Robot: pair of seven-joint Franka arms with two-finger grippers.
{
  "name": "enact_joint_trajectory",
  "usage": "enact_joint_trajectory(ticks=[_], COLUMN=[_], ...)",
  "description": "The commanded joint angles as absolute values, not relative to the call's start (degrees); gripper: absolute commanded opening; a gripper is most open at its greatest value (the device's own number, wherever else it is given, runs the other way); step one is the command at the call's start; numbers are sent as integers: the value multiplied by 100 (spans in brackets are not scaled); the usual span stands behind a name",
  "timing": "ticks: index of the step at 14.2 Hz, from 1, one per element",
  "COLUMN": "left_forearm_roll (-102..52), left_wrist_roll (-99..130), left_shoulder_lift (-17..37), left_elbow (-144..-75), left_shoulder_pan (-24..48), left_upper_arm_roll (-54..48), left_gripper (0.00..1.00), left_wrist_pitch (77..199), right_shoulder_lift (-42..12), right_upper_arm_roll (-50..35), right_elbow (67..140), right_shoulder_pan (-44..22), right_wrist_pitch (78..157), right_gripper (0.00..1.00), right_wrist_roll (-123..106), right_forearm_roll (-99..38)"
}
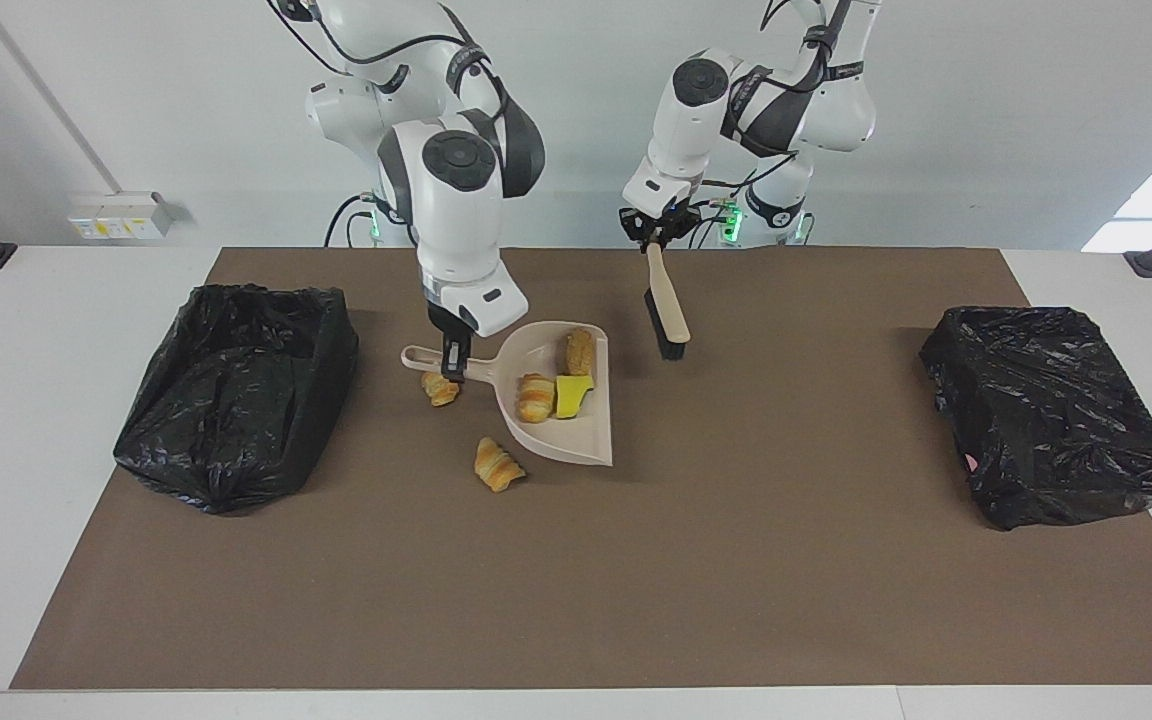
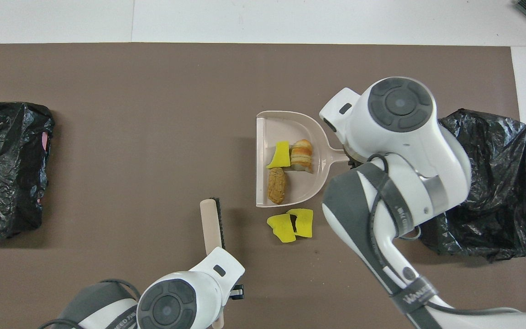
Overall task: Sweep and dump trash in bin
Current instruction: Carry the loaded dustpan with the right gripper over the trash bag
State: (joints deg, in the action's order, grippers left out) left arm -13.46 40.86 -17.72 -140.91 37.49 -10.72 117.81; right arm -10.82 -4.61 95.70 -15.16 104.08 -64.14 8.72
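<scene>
My right end effector [image 1: 453,366] is clamped narrow on the dustpan's handle [image 1: 433,359], holding the dustpan [image 1: 576,440] raised off the bench [image 1: 636,580]. In the pan sit three bits of trash: a striped pastry [image 1: 536,397], a yellow wedge [image 1: 572,396] touching it, and a tan lump [image 1: 578,352] near the pan's open lip. They lie loose, and I judge them light and soft, foam or toy plastic, so they will roll or slide as soon as the pan tilts; I should keep it level, lip slightly up, until it is over a bin. The handle is stiff and thin, and holding it close to the pan body gives me the best control against twisting.

Below my right end effector another pastry [image 1: 439,388] lies on the bench, and one more [image 1: 496,465] lies by the pan's rounded side. Two yellow wedges [image 2: 290,224] rest together on the bench, below the pan's side edge as seen from overhead. All these are unswept.

Out past my right end effector, at that arm's end of the bench, stands a black-bagged bin [image 1: 236,390], the closer one for dumping.

My left end effector [image 1: 653,240] is closed on the brush's handle [image 1: 664,290], the brush [image 1: 669,318] hanging bristles-down just above the bench beside the pan. A second bagged bin [image 1: 1051,410] sits well apart at the left arm's end.
</scene>
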Motion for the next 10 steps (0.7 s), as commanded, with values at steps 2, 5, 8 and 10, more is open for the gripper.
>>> enact_joint_trajectory(ticks=[2, 5, 8, 10], left_forearm_roll=[-1397, -1406, -1424, -1424], left_wrist_roll=[4008, 4130, 4297, 4490], left_shoulder_lift=[-1741, -1433, -1345, -1310], left_elbow=[-14528, -14528, -14511, -14519], left_shoulder_pan=[4148, 4298, 4324, 4508], left_upper_arm_roll=[-1011, -1019, -1020, -1020], left_gripper=[0, 0, 0, 0], left_wrist_pitch=[12198, 12479, 12656, 12770], right_shoulder_lift=[-669, -484, -431, -431], right_upper_arm_roll=[-492, -475, -457, -457], right_elbow=[9422, 9422, 9431, 9448], right_shoulder_pan=[-766, -257, 367, 789], right_wrist_pitch=[10029, 9765, 9738, 9738], right_gripper=[0, 0, 0, 0], right_wrist_roll=[-6715, -6872, -7828, -8478], right_forearm_roll=[642, 650, 650, 650])
